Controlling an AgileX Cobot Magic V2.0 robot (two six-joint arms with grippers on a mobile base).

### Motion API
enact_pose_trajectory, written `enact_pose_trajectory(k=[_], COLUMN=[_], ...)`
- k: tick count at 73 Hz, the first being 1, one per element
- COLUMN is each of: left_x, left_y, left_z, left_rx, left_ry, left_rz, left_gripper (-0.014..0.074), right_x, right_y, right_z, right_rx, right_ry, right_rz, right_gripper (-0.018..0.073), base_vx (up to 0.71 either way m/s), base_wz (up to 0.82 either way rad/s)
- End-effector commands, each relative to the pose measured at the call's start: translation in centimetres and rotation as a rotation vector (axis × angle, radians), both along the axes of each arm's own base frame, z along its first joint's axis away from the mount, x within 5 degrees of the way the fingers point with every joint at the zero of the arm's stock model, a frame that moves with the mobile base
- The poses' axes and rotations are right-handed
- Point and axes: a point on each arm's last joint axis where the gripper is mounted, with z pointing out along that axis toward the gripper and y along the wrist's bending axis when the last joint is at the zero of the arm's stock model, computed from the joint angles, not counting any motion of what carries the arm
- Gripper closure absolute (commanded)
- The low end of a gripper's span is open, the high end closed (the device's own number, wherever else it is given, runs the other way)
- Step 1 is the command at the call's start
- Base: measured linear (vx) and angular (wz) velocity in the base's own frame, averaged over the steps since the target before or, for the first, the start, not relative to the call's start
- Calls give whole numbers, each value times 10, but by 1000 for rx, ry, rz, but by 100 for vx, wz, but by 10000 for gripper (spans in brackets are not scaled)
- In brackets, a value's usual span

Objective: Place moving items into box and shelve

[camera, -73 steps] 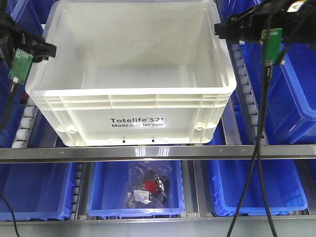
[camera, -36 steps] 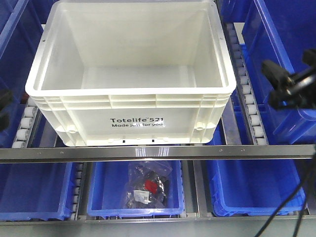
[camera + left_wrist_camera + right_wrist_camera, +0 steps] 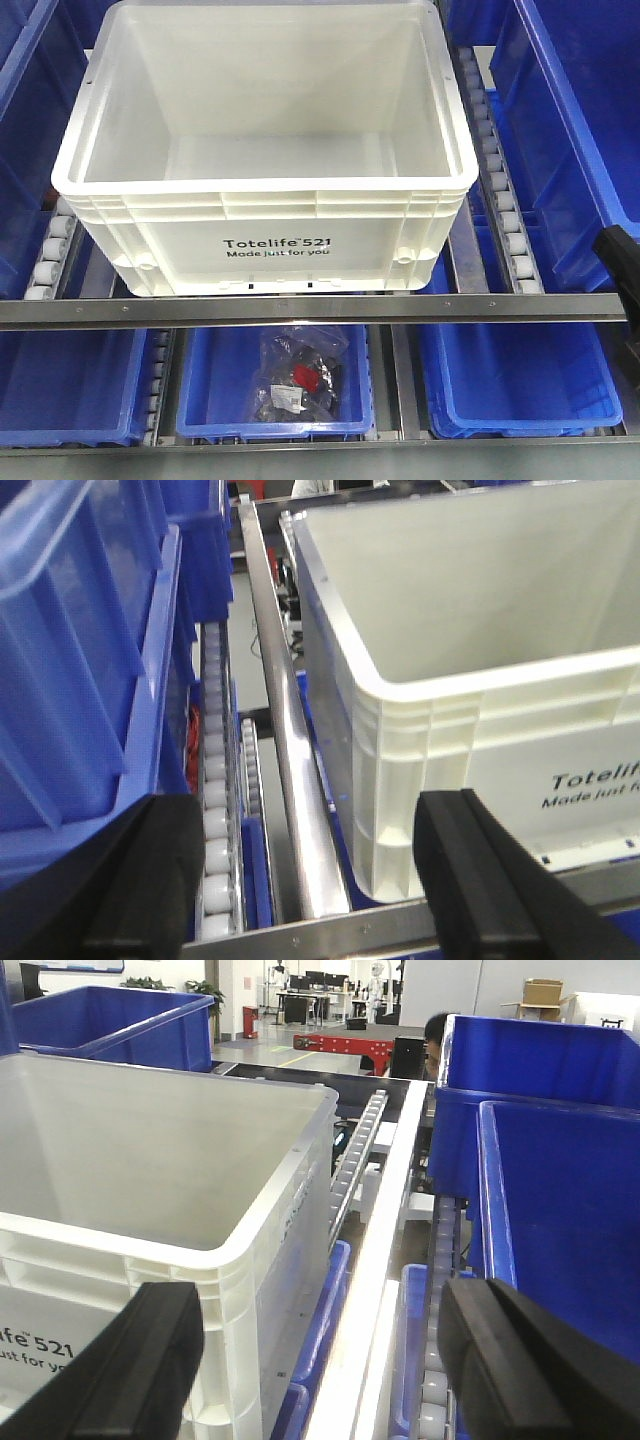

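Broadly, a rack of roller lanes behind a metal front rail, lined with blue bins left, right and on the level below. Centred on the upper level, up against the rail: the box, a big cream-white crate with a ribbed rim and black print on the near wall. Looks empty inside. No sign of the moving items in any view, so cannot say where either ball is.

Probably light for its bulk while unloaded, with stiff walls and smooth, somewhat slippery plastic. Too wide for one claw; best taken with both arms at once, under the ribbed rim at the left and right near corners, where the ledges give the pads something to catch. Expect easy rolling far and near along the lane, so push evenly to avoid skewing.

Down in the lower middle bin, a clear bag of dark parts with something red inside.

Smallest, the claws. Left gripper spread wide, holding nothing, near the crate's left corner. Right gripper likewise spread wide and bare, near the right corner. Neither touching the crate.
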Motion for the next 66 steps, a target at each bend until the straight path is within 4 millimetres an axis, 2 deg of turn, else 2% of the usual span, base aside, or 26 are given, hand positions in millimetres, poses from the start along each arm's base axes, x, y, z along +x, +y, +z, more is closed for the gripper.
enact_pose_trajectory(k=[1,19,24,29,38,39,66], left_x=[2,3,3,3,3,3,3], left_y=[-2,-3,-3,-4,-5,-5,-5], left_z=[12,15,16,17,18,18,18], left_rx=[-12,-19,-36,-55,-71,-71,-69], left_ry=[-82,-119,-128,-137,-137,-138,-140], left_rz=[-17,-25,-31,-36,-40,-40,-41], left_gripper=[41,41,72,195,587,625,624], right_x=[0,0,0,0,0,0,0], right_y=[-2,-2,-2,-2,-2,-2,-1], right_z=[15,14,14,15,15,15,15], right_rx=[16,13,16,33,89,96,130], right_ry=[-94,-76,-82,-80,-66,-65,-53], right_rz=[-27,-20,-22,-23,-21,-21,-18], right_gripper=[27,28,69,204,573,582,574], base_vx=[0,0,0,0,0,0,0], base_wz=[0,0,0,0,0,0,0])
